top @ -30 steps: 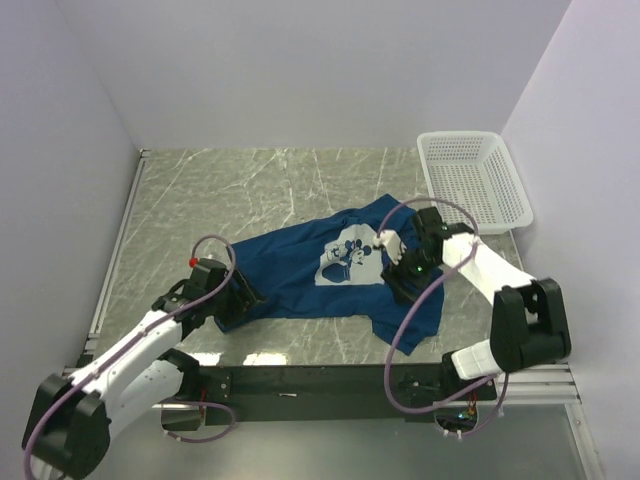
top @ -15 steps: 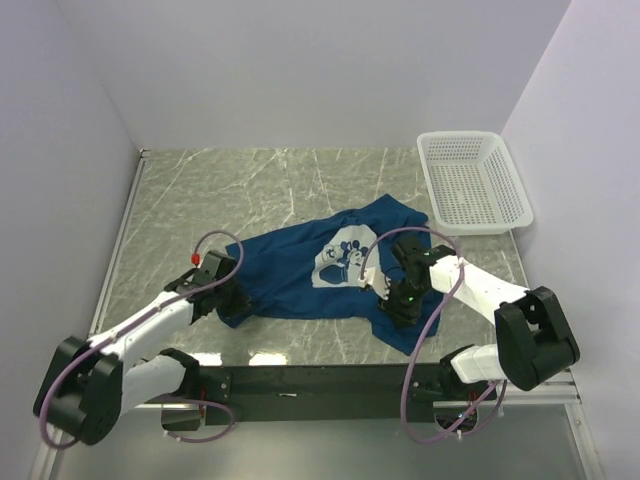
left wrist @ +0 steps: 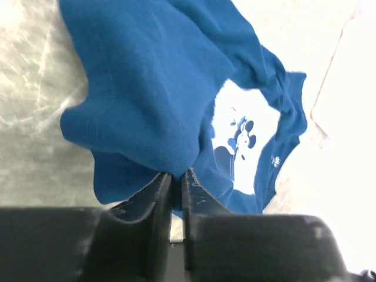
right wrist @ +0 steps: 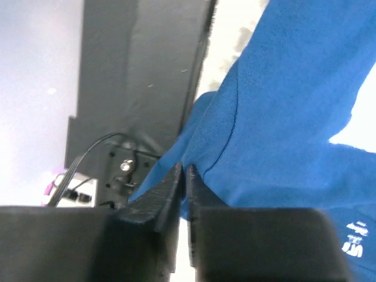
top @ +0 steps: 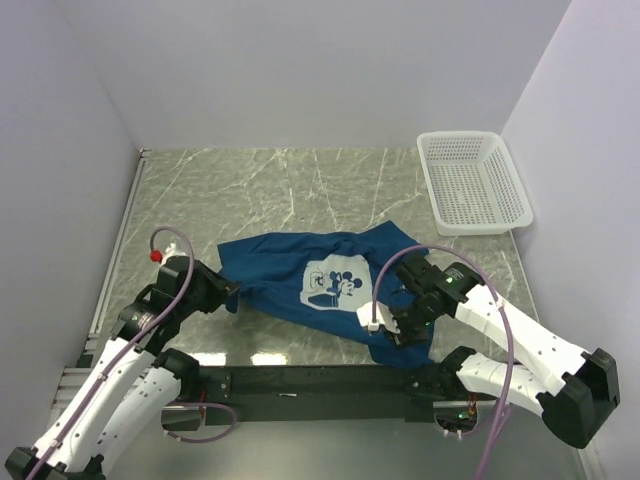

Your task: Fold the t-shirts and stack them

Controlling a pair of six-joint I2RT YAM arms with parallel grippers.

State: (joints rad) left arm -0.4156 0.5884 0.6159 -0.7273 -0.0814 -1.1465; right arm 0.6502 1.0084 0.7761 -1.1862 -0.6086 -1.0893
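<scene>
The dark blue t-shirt (top: 300, 262) with a white cartoon print (top: 332, 285) lies rumpled on the marble table, partly lifted between my arms. My left gripper (top: 228, 293) is shut on the shirt's left edge; in the left wrist view the cloth (left wrist: 147, 100) bunches between the closed fingers, gripper (left wrist: 177, 176). My right gripper (top: 404, 330) is shut on the shirt's lower right edge near the table's front; the right wrist view shows the fabric (right wrist: 282, 111) pinched at the gripper (right wrist: 184, 173), hanging over the black base rail.
A white mesh basket (top: 473, 181) stands at the back right by the wall. The black base rail (top: 300, 381) runs along the front edge. Purple walls close in the left, back and right sides.
Both arms have pulled back toward the front and lifted. The shirt has shifted left and forward, stretched between the two grippers. The left gripper moved left; the right moved forward.
</scene>
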